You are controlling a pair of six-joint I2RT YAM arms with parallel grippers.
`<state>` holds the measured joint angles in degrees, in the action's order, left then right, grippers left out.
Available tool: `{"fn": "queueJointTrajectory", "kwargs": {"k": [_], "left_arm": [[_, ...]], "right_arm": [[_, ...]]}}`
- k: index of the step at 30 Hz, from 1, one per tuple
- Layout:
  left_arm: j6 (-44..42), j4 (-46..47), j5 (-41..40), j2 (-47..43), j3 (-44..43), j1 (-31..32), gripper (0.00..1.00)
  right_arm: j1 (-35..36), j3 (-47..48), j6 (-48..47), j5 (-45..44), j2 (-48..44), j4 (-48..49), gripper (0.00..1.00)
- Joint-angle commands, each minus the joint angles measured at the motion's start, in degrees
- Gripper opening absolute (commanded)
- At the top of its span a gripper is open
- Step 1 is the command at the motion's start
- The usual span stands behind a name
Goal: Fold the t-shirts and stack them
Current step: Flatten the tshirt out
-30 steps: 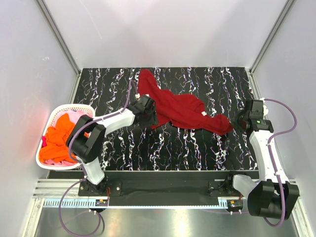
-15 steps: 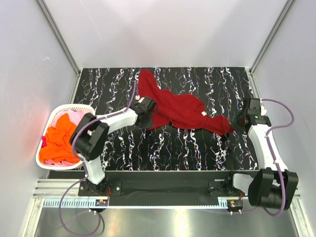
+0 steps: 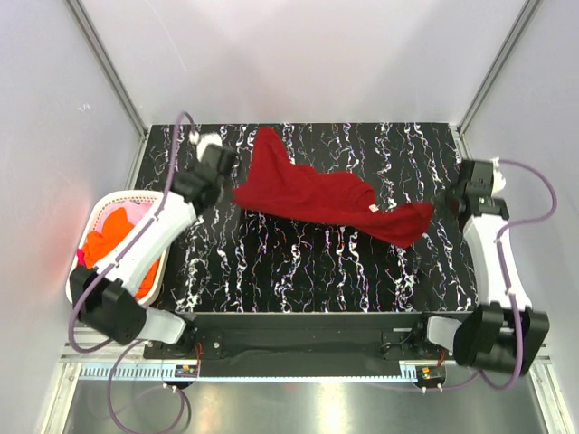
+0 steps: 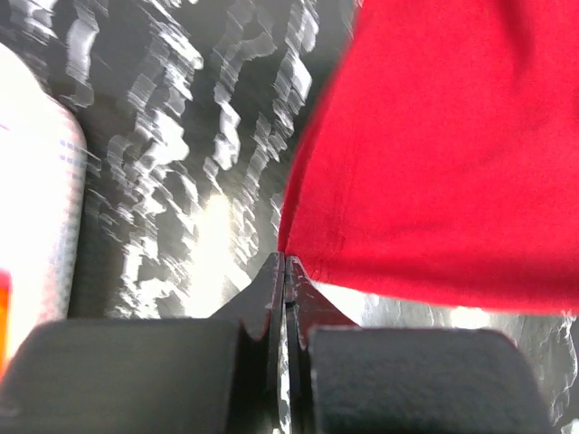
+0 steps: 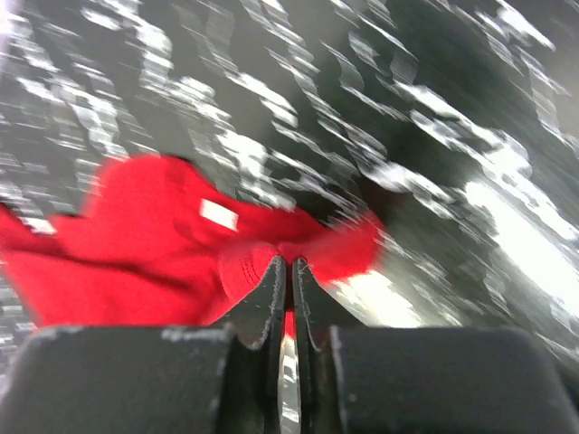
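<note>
From above, we see the dark red t-shirt [image 3: 312, 194] stretched across the far half of the bench [image 3: 298, 271] between the left arm [image 3: 149, 240] and the right arm [image 3: 493, 262], its top tip near the far edge; the near half is open surface. Just beside the left edge stands the white basket [image 3: 98, 215] holding the orange t-shirt [image 3: 104, 246]. At the left wrist, the left fingers [image 4: 267, 294] are closed on the hem corner; the basket is cut off. At the right wrist all is blurred; the right fingers [image 5: 271, 289] pinch a red fold.
</note>
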<state>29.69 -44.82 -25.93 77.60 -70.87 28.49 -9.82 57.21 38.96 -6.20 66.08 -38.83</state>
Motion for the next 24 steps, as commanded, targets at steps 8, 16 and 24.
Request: {"fn": "queueJointTrajectory", "kwargs": {"k": [8,16,24], "left_arm": [[-4.91,-0.71,9.21,16.87,-47.13,-16.71,0.00],[-1.22,1.30,21.95,3.37,-24.46,-16.63,0.00],[1.33,12.02,31.46,-10.54,19.07,-14.96,0.00]], "right_arm": [[-1.16,42.14,-2.49,13.30,24.70,11.32,0.00],[-1.16,33.79,-3.88,19.21,15.06,5.27,0.01],[-1.51,-0.59,-1.79,6.47,4.84,-5.29,0.09]]}}
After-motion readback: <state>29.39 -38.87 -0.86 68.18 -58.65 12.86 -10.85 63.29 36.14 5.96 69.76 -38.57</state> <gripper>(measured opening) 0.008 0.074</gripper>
